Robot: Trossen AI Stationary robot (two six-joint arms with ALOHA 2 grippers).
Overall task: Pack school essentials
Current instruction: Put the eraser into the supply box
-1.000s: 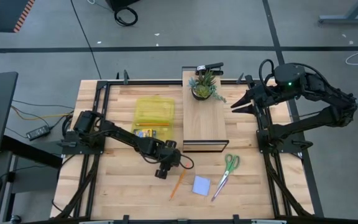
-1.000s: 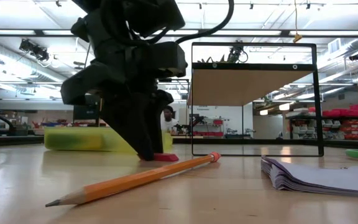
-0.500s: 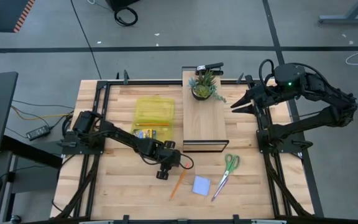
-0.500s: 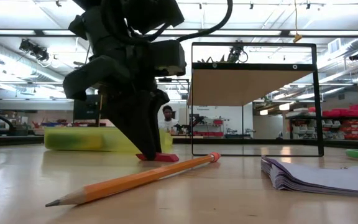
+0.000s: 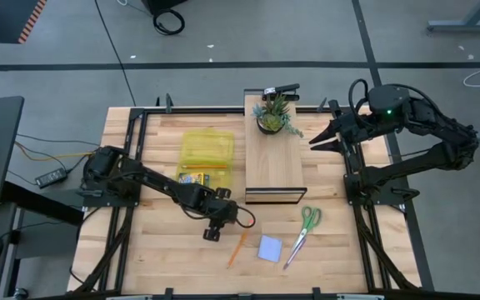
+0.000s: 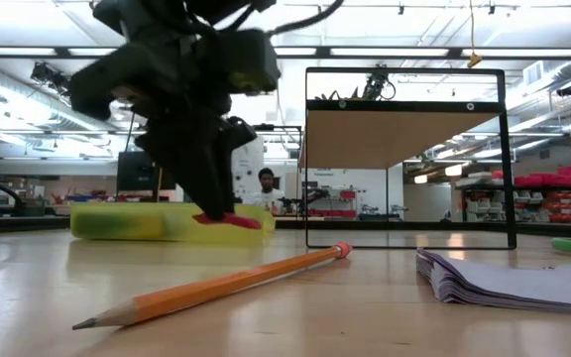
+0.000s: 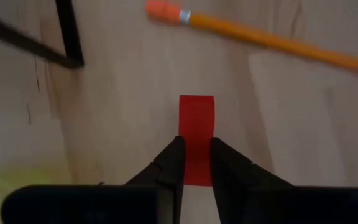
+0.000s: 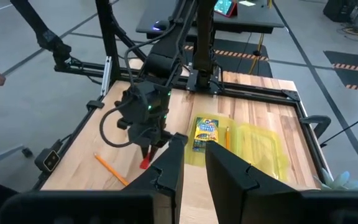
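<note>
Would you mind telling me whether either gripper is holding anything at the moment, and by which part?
The left gripper pinches a small red eraser by its middle, lifted clear of the table. The right gripper holds nothing.

Left gripper (image 6: 216, 213) now clamped on red eraser (image 6: 228, 219), lifted off table (image 6: 365, 307), shifted toward left edge

No lettering can be made out anywhere. The crayon box (image 8: 207, 133) on the counter (image 8: 253, 118) carries a printed front with a dark band and yellow patches, possibly a brand name, but too small to read. The sticky-note pad (image 5: 270, 247) and orange pencil (image 6: 216, 286) show no readable marks.
</note>
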